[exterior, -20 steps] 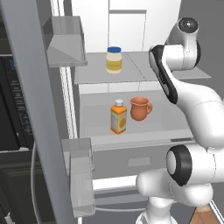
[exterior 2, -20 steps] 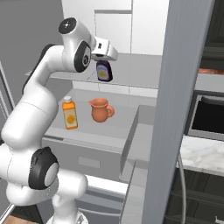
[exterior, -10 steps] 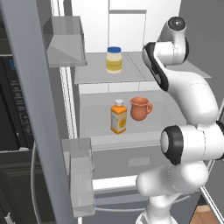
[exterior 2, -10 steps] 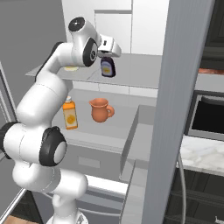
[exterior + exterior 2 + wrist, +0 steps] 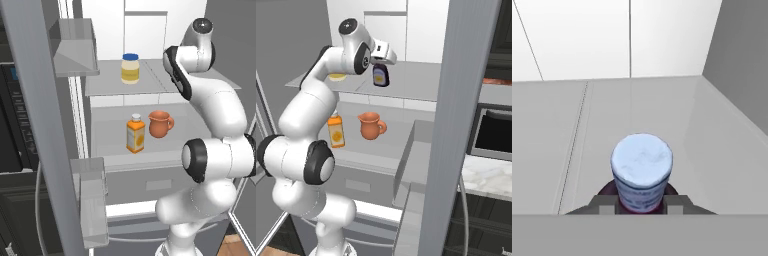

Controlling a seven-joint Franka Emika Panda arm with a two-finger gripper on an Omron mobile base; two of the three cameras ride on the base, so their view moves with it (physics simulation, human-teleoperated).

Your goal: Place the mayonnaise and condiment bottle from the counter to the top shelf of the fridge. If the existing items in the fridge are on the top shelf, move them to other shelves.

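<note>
My gripper (image 5: 381, 61) is shut on the neck of the condiment bottle (image 5: 380, 76), a small dark bottle with a pale bluish cap (image 5: 642, 160). It holds the bottle upright over the right half of the fridge's top shelf (image 5: 677, 115). I cannot tell whether the bottle's base touches the shelf. The mayonnaise (image 5: 130, 68), a cream jar with a blue lid, stands on the left part of that shelf (image 5: 155, 82). An orange white-capped bottle (image 5: 135, 134) and a terracotta jug (image 5: 160, 123) stand on the shelf below. My arm hides the gripper in the left base view.
The open fridge door with its grey bins (image 5: 92, 200) stands at the left, and the edge (image 5: 456, 125) of a second open door, on the right, crosses the right base view. A black microwave (image 5: 496, 137) sits above the marble counter (image 5: 491, 175) on the right. A drawer front (image 5: 150, 185) lies under the lower shelf.
The arm has stretched up and forward, carrying the condiment bottle a little further in over the top shelf. The jar, orange bottle and jug have not moved.
</note>
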